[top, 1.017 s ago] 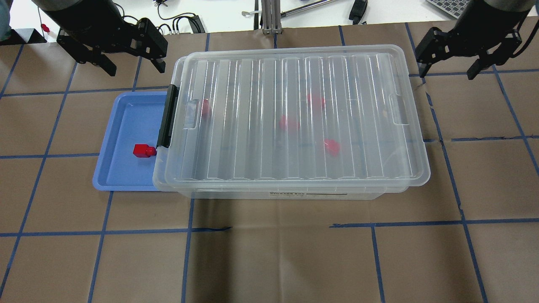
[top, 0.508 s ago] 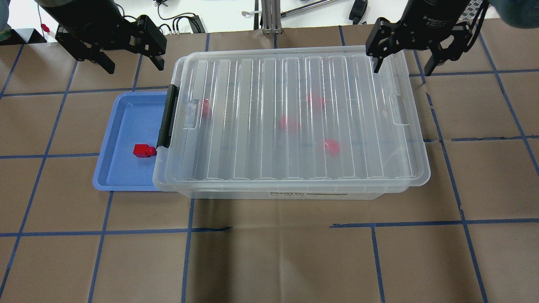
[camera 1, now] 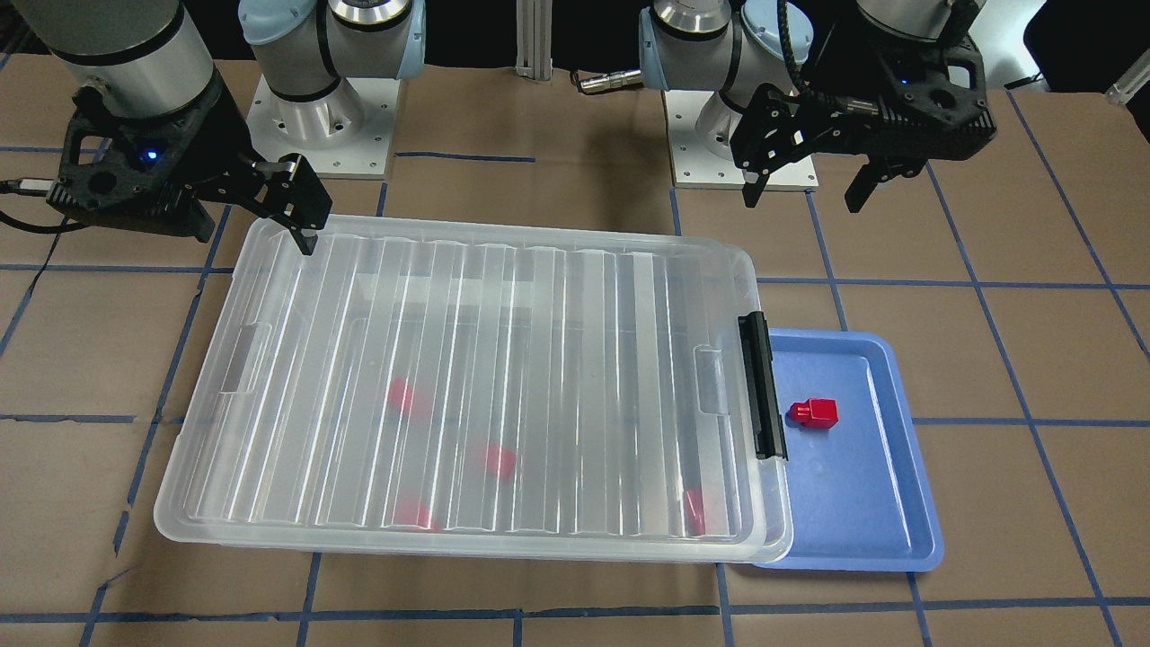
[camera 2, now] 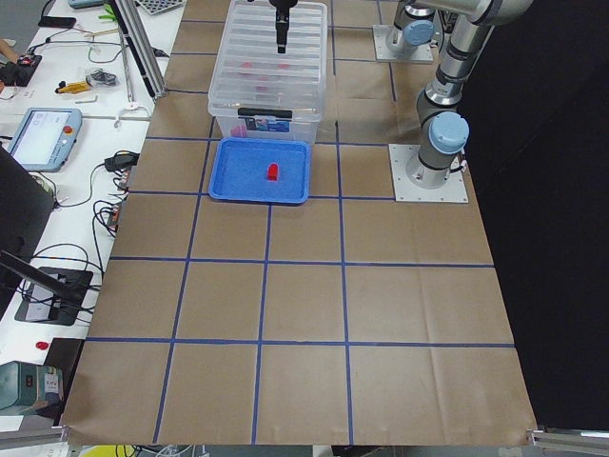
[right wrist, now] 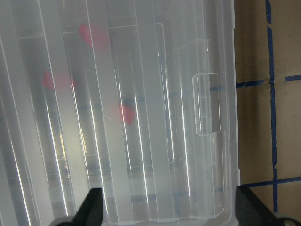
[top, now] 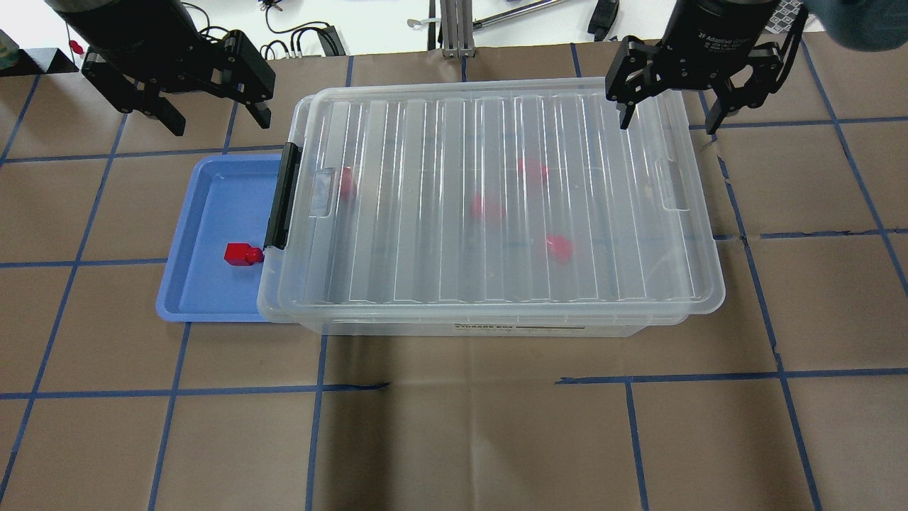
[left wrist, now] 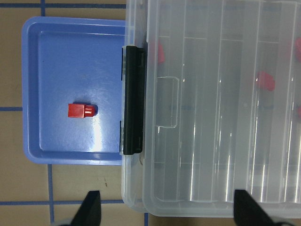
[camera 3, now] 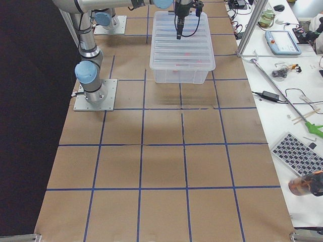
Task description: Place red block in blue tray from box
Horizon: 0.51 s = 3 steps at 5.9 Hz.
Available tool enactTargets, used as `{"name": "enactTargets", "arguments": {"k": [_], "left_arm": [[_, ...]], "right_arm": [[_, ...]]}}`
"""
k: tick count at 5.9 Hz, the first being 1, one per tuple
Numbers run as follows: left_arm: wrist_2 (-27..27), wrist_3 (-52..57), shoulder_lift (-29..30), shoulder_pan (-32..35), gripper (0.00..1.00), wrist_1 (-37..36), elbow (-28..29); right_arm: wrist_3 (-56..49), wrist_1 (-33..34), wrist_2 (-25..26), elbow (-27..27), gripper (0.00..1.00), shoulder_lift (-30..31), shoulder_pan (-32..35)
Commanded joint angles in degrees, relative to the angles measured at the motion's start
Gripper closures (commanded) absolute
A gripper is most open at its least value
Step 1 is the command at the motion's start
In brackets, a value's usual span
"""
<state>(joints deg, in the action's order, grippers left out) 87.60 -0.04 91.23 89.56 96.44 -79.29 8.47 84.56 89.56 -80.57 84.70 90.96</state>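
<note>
We judged the lid (top: 496,199) to be the trouble; it lay shut on the box (top: 397,328), with the black latch (top: 282,199) down at its left end in the overhead view. The right gripper (top: 668,122) hung over the lid's upper right corner, fingers spread wide and holding nothing; a pull there against a fastened latch could drag or tip the whole box instead of opening it. The blue tray (top: 213,206) sat just beside the latched end, one side under the lid's overhang; a shove leftward would push it, and a lid swung off that way could cover it. The ribbed plastic blurred what lay beneath; a grasp aimed through it would be poorly placed.

The left gripper (top: 220,122) hovered at upper left over the table (top: 454,440), beyond the tray's top edge, fingers likewise apart and empty.

We counted two grippers, one box, one lid, one latch and one tray; one red block (top: 241,254) lay in the tray near the latch, and four more red blocks (top: 488,209) showed as pink smudges inside the box; five in all.
</note>
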Motion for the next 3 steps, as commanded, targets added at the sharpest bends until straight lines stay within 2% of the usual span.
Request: {"name": "enactTargets", "arguments": {"k": [1,3], "left_arm": [[0.0,0.1,0.3,-0.1,0.01,0.1,0.4],[-0.1,0.1,0.8,-0.1,0.01,0.1,0.9]], "right_arm": [[-0.1,0.0,0.0,-0.1,0.0,-0.1,0.0],[-0.1,0.0,0.0,-0.2,0.0,-0.1,0.0]]}}
